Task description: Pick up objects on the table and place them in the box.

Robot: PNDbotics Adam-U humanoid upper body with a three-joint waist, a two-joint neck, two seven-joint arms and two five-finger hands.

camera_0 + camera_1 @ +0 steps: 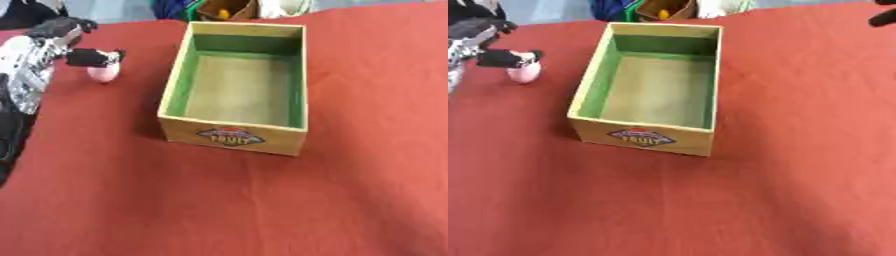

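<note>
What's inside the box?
Nothing shows inside the box: only its bare pale floor and green walls. The near wall hides a thin strip of floor behind it. The pink object sits outside, at the left hand.

Light was even and fairly bright, without glare. Both views were soft and blurred throughout. The box threw a faint shadow leftward onto the red worktop.

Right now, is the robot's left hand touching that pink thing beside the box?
Touching. In the left eye view the left hand's dark fingers lie across the top of the pink object, no gap showing. It sits on the red cloth, apart from the box.
</note>
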